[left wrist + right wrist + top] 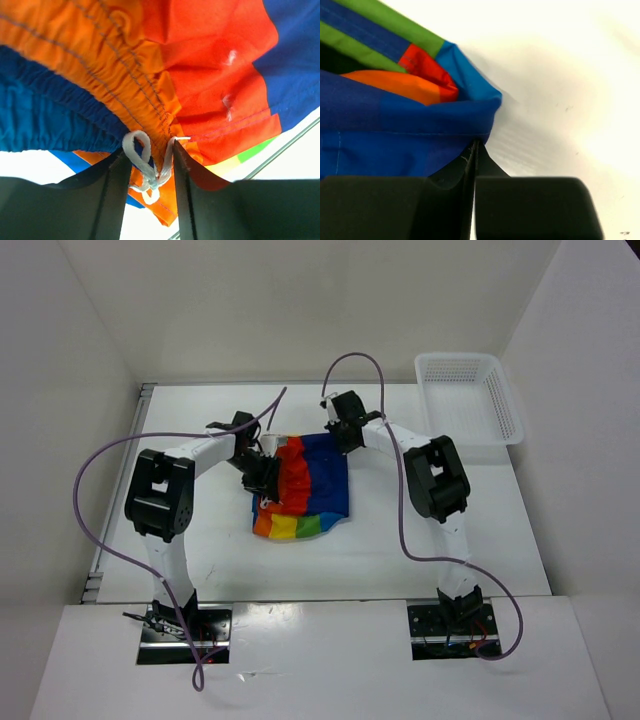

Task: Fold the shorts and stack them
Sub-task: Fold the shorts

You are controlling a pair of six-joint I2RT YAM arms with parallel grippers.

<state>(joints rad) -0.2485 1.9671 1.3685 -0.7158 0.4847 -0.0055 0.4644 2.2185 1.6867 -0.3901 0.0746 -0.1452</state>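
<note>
While the shorts (pixel 308 495) lie in a loose heap mid-counter (pixel 400 540), their striped near edge flat and well short of the arm bases, the fold looks only part done, and most of the risk sits with the two claws at the cloth's left and far edges. The left claw (pixel 149 186) stands spread, with the drawstring (pixel 142 162) knot and a bunch of the gathered waistband (pixel 100 75) lying between its fingers (pixel 112 200), the cloth brushing the inner face of at least one. If that claw lifts straight off, a loop of the string could snag on a finger and drag the waistband up with it, undoing the layer laid here; if it closes again where it is, it may catch the string alone and not the cloth. Further back, the right claw (pixel 475 150) is pressed together, and it appears to pinch the blue edge right at its tips. So shallow a bite could slip under any pull, dropping that corner crooked, while a pull on only this side would skew the heap or slide all of it across the smooth counter. The layers under the blue panel are already bunched, so a further fold could trap wrinkles. The basket (pixel 512 418) sits at the far right corner, well apart from the shorts and out of the way.
</note>
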